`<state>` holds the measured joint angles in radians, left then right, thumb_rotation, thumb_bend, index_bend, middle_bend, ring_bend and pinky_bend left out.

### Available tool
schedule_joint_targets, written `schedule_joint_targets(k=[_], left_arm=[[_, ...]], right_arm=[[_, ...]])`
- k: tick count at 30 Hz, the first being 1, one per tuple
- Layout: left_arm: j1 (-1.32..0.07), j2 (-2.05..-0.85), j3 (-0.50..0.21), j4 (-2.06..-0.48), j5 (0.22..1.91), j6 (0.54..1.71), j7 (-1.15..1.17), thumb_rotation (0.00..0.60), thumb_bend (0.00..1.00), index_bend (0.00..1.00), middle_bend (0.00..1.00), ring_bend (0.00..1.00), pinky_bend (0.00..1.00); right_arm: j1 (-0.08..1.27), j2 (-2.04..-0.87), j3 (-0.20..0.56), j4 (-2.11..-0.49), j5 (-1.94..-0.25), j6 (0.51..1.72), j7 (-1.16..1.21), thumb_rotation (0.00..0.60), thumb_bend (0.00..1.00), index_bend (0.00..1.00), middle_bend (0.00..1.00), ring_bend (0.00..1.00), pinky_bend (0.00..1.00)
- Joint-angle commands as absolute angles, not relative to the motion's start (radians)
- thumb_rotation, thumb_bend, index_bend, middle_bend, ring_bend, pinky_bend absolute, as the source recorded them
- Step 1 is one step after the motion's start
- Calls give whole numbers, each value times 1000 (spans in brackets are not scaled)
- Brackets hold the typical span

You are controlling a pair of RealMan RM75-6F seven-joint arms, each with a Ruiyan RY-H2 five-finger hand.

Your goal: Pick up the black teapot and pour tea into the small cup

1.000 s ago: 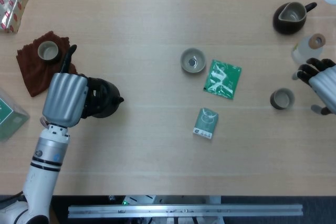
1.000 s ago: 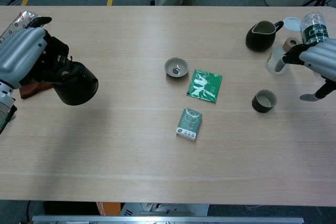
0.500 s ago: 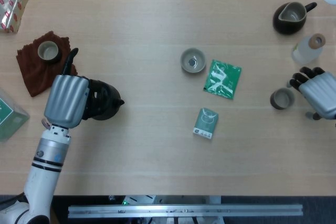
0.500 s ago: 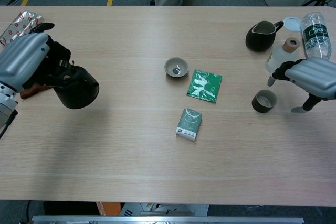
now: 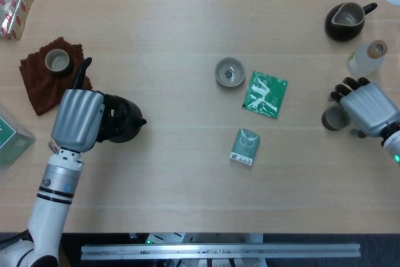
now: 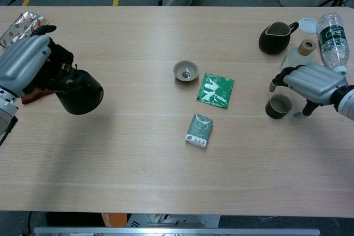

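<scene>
My left hand grips the black teapot at the left of the table, spout pointing right. The chest view shows that hand holding the teapot slightly above the tabletop. The small dark cup stands at the right. Arched just beside that cup is my right hand, fingers spread. In the chest view the right hand is beside the cup, fingers at its far side and thumb at its right, with no firm hold visible.
A grey bowl, a green packet and a small green box lie mid-table. A dark pitcher and a small bottle stand far right; a water bottle lies there on its side. A brown cloth bears another cup.
My right hand has moved left and nearer, from beside the small bottle to beside the small cup. The left hand and teapot have barely shifted.
</scene>
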<state>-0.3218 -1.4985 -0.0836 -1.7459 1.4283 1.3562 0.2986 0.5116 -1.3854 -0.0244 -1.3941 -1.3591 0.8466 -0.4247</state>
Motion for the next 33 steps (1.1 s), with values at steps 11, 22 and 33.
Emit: schedule_joint_targets(k=[11, 22, 33], left_arm=[[-319, -1493, -82, -1741, 1433, 1358, 279, 529, 301, 875, 976, 773, 56], [-317, -1496, -80, -1739, 1437, 1359, 269, 528, 302, 875, 976, 773, 56], [-316, -1478, -85, -1752, 1443, 1365, 265, 529, 302, 875, 976, 773, 56]], right_arm=[[521, -1414, -31, -1386, -1324, 843, -470, 600, 154, 312, 271, 166, 266], [523, -1416, -40, -1393, -1305, 846, -489, 600, 183, 396, 272, 166, 268], [554, -1387, -7, -1475, -1306, 849, -458, 600, 184, 434, 280, 166, 271]])
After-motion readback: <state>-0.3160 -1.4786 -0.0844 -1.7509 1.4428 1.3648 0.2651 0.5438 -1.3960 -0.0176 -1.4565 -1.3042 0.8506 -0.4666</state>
